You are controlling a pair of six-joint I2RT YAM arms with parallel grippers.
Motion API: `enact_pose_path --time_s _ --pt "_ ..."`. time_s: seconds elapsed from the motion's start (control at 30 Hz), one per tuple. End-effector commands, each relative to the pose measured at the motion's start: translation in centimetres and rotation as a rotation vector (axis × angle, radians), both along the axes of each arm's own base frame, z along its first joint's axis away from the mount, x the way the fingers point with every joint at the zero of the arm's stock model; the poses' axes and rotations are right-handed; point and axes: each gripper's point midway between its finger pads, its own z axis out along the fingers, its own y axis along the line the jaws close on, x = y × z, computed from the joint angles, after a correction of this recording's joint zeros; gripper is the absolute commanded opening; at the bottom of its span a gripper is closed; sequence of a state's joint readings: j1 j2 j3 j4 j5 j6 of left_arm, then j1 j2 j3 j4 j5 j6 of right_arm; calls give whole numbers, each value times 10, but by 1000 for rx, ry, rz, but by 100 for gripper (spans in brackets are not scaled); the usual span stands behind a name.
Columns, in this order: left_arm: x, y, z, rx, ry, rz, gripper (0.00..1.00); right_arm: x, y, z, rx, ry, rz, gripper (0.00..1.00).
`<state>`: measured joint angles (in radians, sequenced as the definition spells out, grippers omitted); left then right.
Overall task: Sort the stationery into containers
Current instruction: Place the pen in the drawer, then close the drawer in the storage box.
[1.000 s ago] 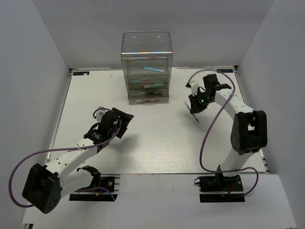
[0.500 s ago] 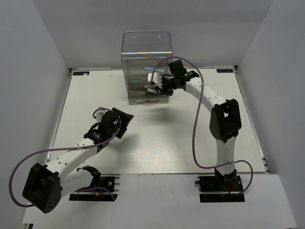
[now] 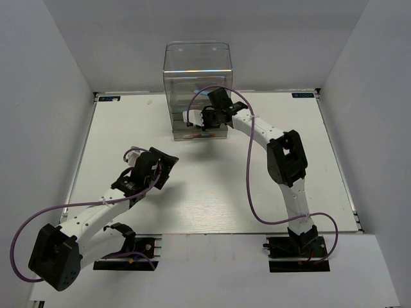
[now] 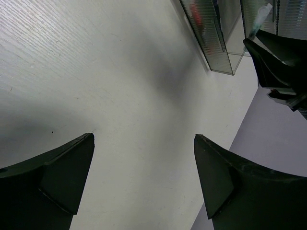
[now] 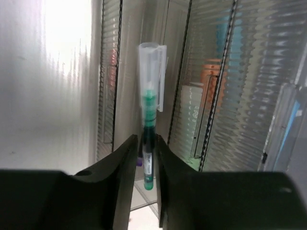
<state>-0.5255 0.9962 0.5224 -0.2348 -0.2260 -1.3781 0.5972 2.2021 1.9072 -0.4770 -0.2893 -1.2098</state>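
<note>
Your right hand [image 5: 146, 146] is closed on a green pen [image 5: 149, 108], its two fingers [image 5: 123, 163] pinching the lower part of the barrel. The pen stands out past the fingertips, with its clear-capped end pointing at the ribbed fronts of the drawer unit [image 5: 249, 96]. From the wrist camera you cannot tell whether that capped end has entered a drawer or only sits close in front of one. Behind the ribbed plastic you can make out an orange shape [image 5: 211, 79] in one drawer, too blurred to name.

From above, your right arm reaches far across the worktop [image 3: 218, 186], and the right hand [image 3: 204, 119] is up against the front of the drawer unit [image 3: 197, 70], about level with its lower drawers. The unit stands at the far edge of the worktop, near the middle.

Your left hand [image 3: 154, 168] hangs over the near left part of the worktop, well apart from the drawer unit. Its wrist camera shows the left hand [image 4: 144, 167] spread wide and holding nothing, with bare worktop [image 4: 96, 72] beneath it. At the top of that view you can see the drawer unit [image 4: 211, 38] and the dark right hand [image 4: 278, 57] just beside it.
</note>
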Motion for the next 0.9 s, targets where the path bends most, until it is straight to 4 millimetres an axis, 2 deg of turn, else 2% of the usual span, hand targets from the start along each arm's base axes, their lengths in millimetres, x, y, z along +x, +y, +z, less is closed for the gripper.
enact_pose_path --time_s 0.0,0.03,0.13,0.27,0.3,0.33,0.4,0.57,0.63,0.73,0.87 --pt "1 5 5 4 -18 21 94 15 0 0 -12 -55 -21 29" --pt "1 5 5 4 -18 21 94 13 0 -2 -10 -36 -25 35" --pt "1 5 5 4 -18 21 94 7 2 3 13 -9 -21 43" --pt "4 4 3 5 -17 20 94 -2 1 8 34 11 -10 46" --pt "4 4 3 5 -17 20 94 -6 5 18 63 15 -5 42" --pt "5 3 7 0 -24 21 94 -10 7 22 84 34 3 22" --pt "6 3 4 5 -15 20 94 -21 9 28 108 70 33 0" --pt "6 3 4 5 -15 20 94 -46 14 20 100 143 137 0" --pt "5 3 3 13 -17 15 94 -59 11 9 69 203 174 0" --pt "3 5 2 18 -8 15 94 -68 9 -6 39 255 202 0" --pt "1 8 6 21 -14 22 94 -68 10 -22 21 286 187 0"
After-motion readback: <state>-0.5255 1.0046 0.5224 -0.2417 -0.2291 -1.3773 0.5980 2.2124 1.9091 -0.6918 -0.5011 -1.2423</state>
